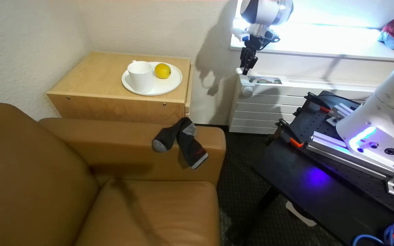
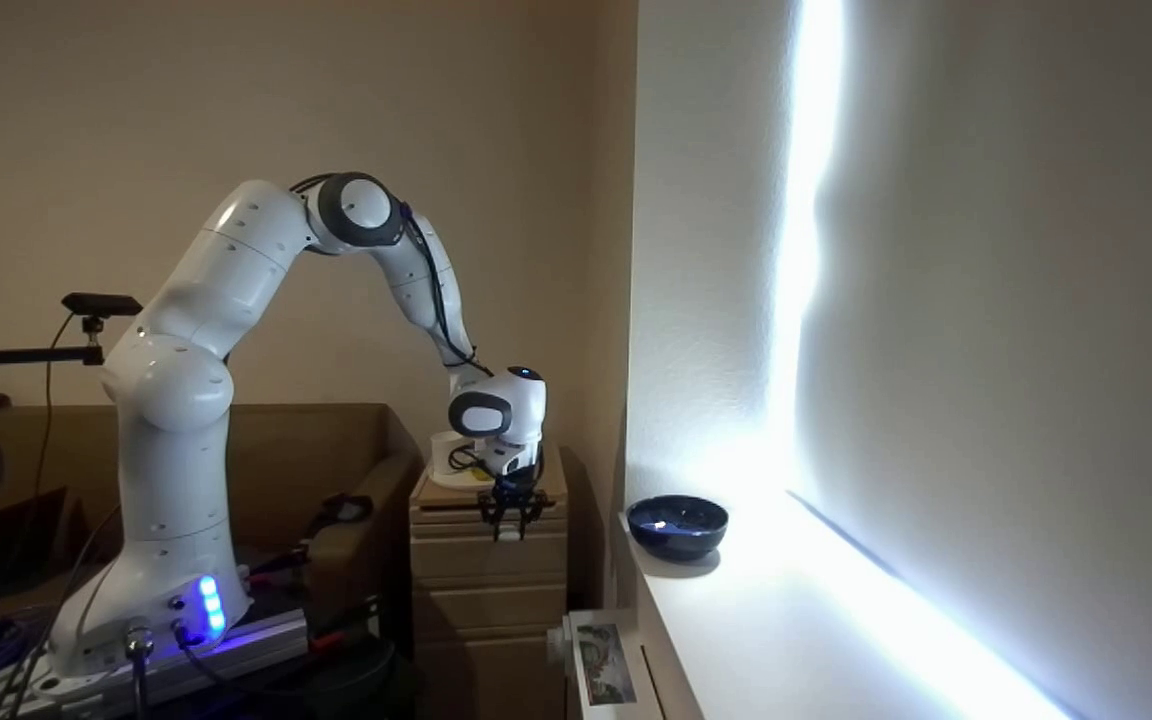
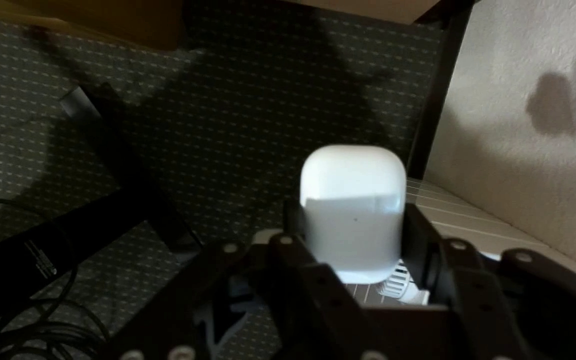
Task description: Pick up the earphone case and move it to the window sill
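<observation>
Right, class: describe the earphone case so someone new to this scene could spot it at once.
Find the white robot arm and follow it to the black gripper at its end. Held between the gripper's fingers is the earphone case: small, smooth and round-cornered, its white standing out against the black on either side.

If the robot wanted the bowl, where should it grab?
I'd take the bowl by its rim, from above, one finger inside and one outside. It stands upright on the sill, open at the top, and looks maybe too wide to squeeze across. The gripper is holding the case, so it should put that down first.
</observation>
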Tool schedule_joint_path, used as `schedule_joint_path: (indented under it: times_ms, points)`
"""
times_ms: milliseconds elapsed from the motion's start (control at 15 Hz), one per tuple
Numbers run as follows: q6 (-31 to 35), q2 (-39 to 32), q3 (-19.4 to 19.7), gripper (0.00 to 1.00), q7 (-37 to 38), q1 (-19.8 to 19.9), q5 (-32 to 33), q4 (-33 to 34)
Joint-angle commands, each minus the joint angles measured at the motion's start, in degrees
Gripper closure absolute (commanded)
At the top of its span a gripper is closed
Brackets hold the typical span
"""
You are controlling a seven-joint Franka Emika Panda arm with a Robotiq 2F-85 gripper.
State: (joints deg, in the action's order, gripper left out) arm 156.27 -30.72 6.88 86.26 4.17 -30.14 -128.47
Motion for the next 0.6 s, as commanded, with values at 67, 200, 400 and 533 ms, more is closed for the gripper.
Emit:
schedule_joint_path:
  times_ms: [67, 200, 400, 533]
  points:
    - [-1.1, -3.6, 3.3, 0.76, 6.3, 0.7, 0.9, 3.5]
    - [0.4, -3.0, 6.4, 0.76, 7.0, 4.3, 0.8, 2.7]
    - [0.7, -1.0, 11.5, 0.76, 8.3, 8.3, 0.7, 1.1]
    - [0.5, 0.9, 15.1, 0.76, 8.9, 11.4, 0.8, 0.3]
